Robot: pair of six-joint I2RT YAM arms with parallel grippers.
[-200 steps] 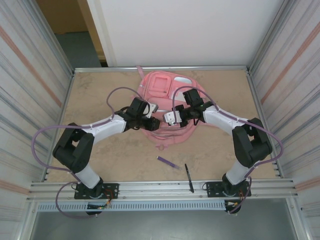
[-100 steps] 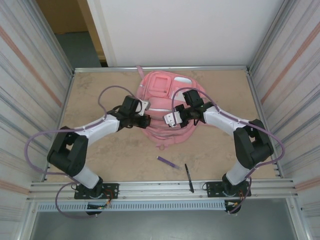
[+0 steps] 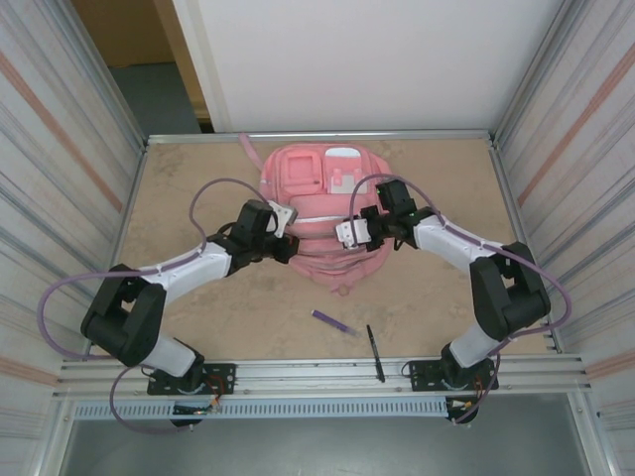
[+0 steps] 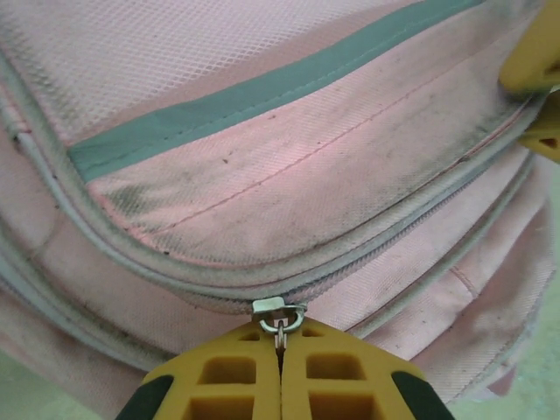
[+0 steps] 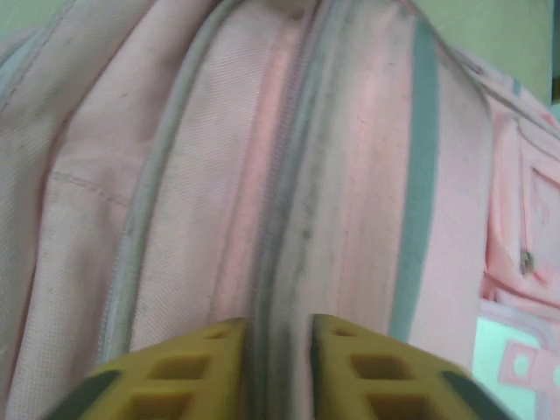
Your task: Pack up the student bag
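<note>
Top external view has the large pink fabric student bag [image 3: 322, 203] lying flat on the pale wooden desk [image 3: 189, 178], midway between the side edges and nearer the far edge, front pockets up. Both arms reach in over its lower half. The left end effector [image 4: 280, 354] is closed, its yellow pads pinching the small metal zip pull [image 4: 280, 317] of a curved grey zip. This looks like a hold for running the zip along and opening a compartment. The right end effector [image 5: 278, 331] sits on the opposite side of the same pocket, its jaws narrowly apart with a ridge of the zip seam between them, probably to steady the fabric against the pull. Whether it grips that ridge or merely straddles it, I cannot tell. A slim purple pen [image 3: 333, 321] and a black pen [image 3: 373, 352] lie near the near edge, right of centre, likely waiting to be packed. The arms cover much of the bag's middle from above. Both wrist views are too close to show how far the zip runs, and the right wrist view is blurred.
</note>
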